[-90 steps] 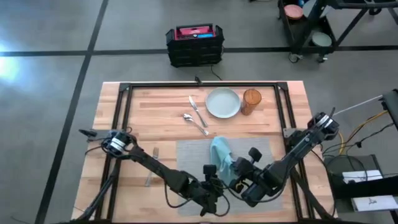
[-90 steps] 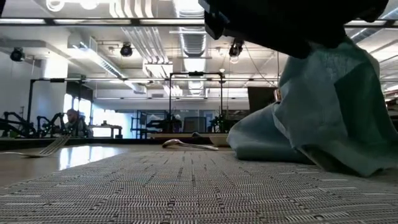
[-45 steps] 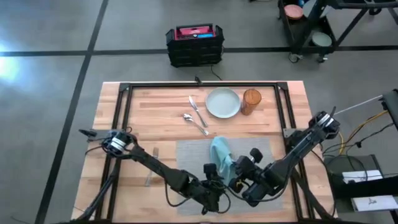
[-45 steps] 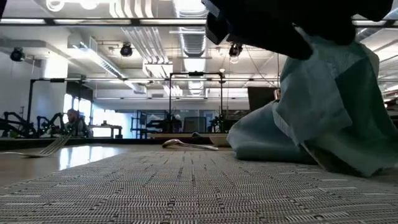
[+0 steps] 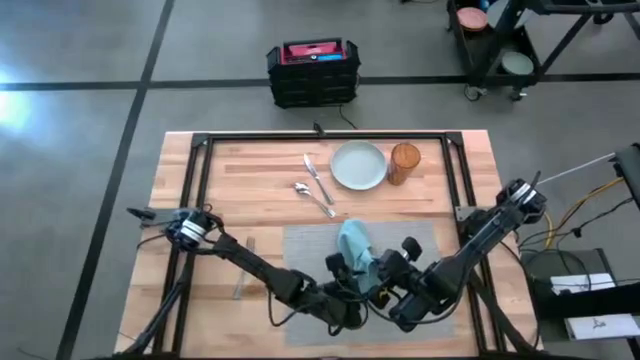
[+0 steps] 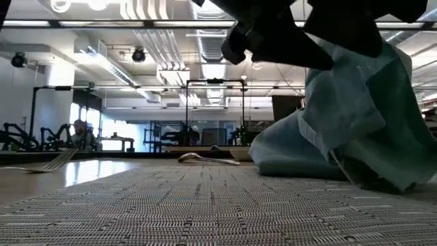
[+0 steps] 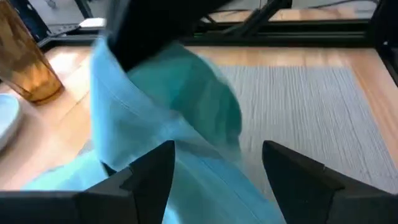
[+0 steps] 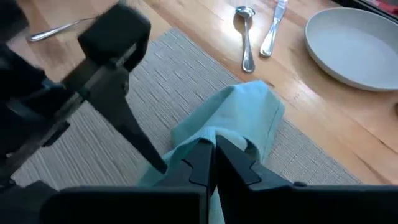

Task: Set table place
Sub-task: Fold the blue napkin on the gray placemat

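1. The right claw [image 8: 214, 163] has its fingers pressed together on a fold of the teal napkin [image 5: 355, 245], pinching the cloth at the lower middle of the high view.
2. The left claw [image 7: 214, 171] stands spread just beside it, its two fingers either side of the cloth without closing on it.
3. The napkin is crumpled and bunched, one end lifted, the rest trailing on the grey woven placemat [image 5: 310, 245] toward the frame's centre.
4. The placemat lies flat on the near half of the table [image 5: 260, 165].
5. Above it in the high view, the spoon [image 5: 314, 198] and knife [image 5: 317, 178] lie side by side on bare wood, left of the pale plate [image 5: 358, 165]; the amber glass [image 5: 404, 163] stands just right of the plate.
6. The fork [image 5: 244, 268] lies left of the placemat, partly under the left arm.
7. Both arms crowd over the napkin, hiding its lower end.
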`<state>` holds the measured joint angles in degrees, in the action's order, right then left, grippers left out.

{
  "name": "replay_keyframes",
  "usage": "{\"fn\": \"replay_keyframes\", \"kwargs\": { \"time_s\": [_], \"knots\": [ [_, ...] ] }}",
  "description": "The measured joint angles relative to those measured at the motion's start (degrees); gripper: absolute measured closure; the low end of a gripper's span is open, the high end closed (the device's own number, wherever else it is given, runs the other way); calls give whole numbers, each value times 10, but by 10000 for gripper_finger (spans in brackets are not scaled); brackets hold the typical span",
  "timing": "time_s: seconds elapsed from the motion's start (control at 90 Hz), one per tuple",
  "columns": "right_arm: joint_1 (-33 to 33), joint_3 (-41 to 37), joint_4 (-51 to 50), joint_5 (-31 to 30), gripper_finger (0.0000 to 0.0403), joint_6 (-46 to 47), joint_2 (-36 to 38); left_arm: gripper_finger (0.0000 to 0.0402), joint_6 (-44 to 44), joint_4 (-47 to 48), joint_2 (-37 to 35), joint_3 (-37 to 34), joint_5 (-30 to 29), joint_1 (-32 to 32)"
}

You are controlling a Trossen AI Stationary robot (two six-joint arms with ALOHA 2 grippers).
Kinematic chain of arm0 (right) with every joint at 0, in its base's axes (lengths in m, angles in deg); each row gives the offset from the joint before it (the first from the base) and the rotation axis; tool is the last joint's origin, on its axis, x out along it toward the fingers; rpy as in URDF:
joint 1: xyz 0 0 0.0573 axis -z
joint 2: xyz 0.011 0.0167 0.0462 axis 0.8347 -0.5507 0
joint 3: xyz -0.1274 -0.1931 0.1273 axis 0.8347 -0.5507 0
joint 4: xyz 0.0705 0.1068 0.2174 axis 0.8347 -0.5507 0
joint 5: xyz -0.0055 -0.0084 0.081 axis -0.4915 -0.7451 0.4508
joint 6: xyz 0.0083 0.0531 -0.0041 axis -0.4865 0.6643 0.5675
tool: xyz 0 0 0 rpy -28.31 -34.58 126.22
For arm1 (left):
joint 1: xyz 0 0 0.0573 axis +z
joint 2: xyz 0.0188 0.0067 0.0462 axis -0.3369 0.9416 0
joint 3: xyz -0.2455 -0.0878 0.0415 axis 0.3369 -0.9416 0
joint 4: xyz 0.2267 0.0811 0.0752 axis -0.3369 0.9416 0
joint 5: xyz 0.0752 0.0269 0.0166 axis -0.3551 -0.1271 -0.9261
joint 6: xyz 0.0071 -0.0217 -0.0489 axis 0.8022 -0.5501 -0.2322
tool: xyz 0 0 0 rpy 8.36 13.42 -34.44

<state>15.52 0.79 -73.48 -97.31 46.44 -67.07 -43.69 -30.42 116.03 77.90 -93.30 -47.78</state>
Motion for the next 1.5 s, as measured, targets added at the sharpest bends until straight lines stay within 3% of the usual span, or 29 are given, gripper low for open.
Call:
{"fn": "replay_keyframes", "kwargs": {
  "time_s": [0.122, 0.344, 0.767, 0.9, 1.078, 1.222, 1.5],
  "knots": [
    [1, 0, 1, 0, 403, -1, 0, 178, -2, -30, 15, 1, 1, 3],
    [1, 0, 5, 1, 403, -10, 0, 183, -11, 4, 28, 1, -23, 6],
    [1, 0, 11, 2, 403, -28, 0, 206, -10, 220, 5, 0, -33, 6],
    [1, 0, 11, 2, 403, -30, 0, 218, -8, 190, -4, 1, -16, 0],
    [1, 0, 11, 2, 403, -32, 0, 233, 6, 106, -1, 1, 106, -1],
    [1, 0, 11, 2, 403, -36, 0, 242, 13, 71, 3, 1, 114, -8],
    [1, -1, 11, 2, 403, -40, 0, 251, 153, 22, 2, 1, 135, -31]
  ]
}}
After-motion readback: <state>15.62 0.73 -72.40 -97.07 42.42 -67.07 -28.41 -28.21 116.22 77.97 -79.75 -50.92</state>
